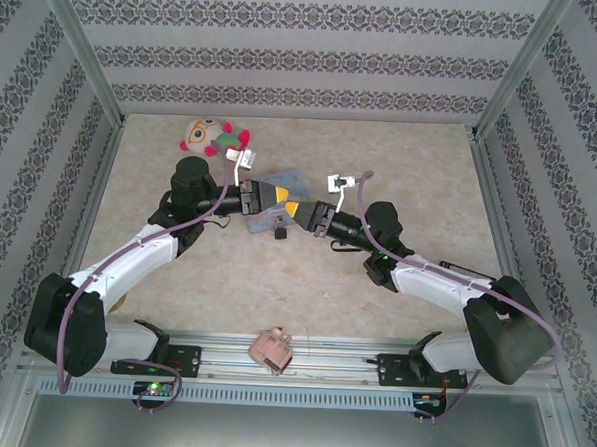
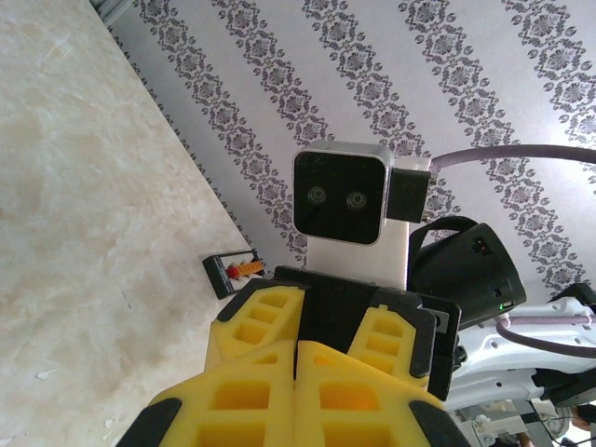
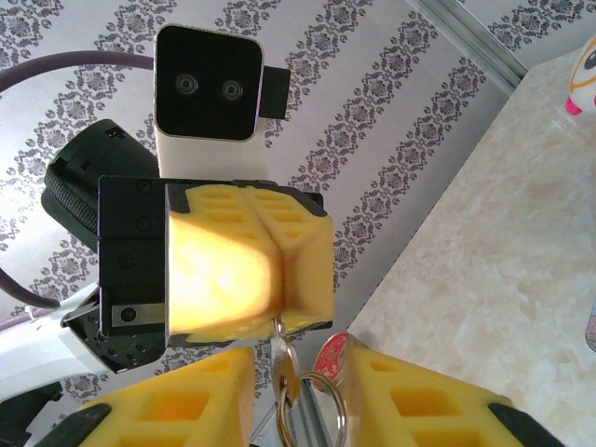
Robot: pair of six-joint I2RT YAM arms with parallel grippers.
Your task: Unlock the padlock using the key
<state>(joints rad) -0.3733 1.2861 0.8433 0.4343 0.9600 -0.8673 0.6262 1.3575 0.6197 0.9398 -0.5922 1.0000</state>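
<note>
Yellow fingers of my right gripper (image 3: 303, 361) stand apart at the bottom of its wrist view. Between them sits the key (image 3: 282, 358), one thin silvery blade on one wire ring (image 3: 321, 414), with one round red tag (image 3: 331, 354) just beside it. Just beyond, my left gripper (image 3: 276, 312) faces it tip to tip, its two blocky pads pressed together on the key's far end. That block stands in the way of anything past it. All four fingers are the same pocketed yellow plastic on black mounts.

Under and past the two hands, a flat grey-blue thing (image 1: 278, 179) lies on the marbled beige table (image 1: 395, 289), and further out lies one plush toy (image 1: 211, 137). Off to the right arm's side, one small black frame with an orange-red piece (image 2: 233, 272) stands by the patterned wall (image 2: 419, 93). Well behind both hands, one pink blocky object (image 1: 272, 349) sits on the metal rail (image 1: 331, 362).
</note>
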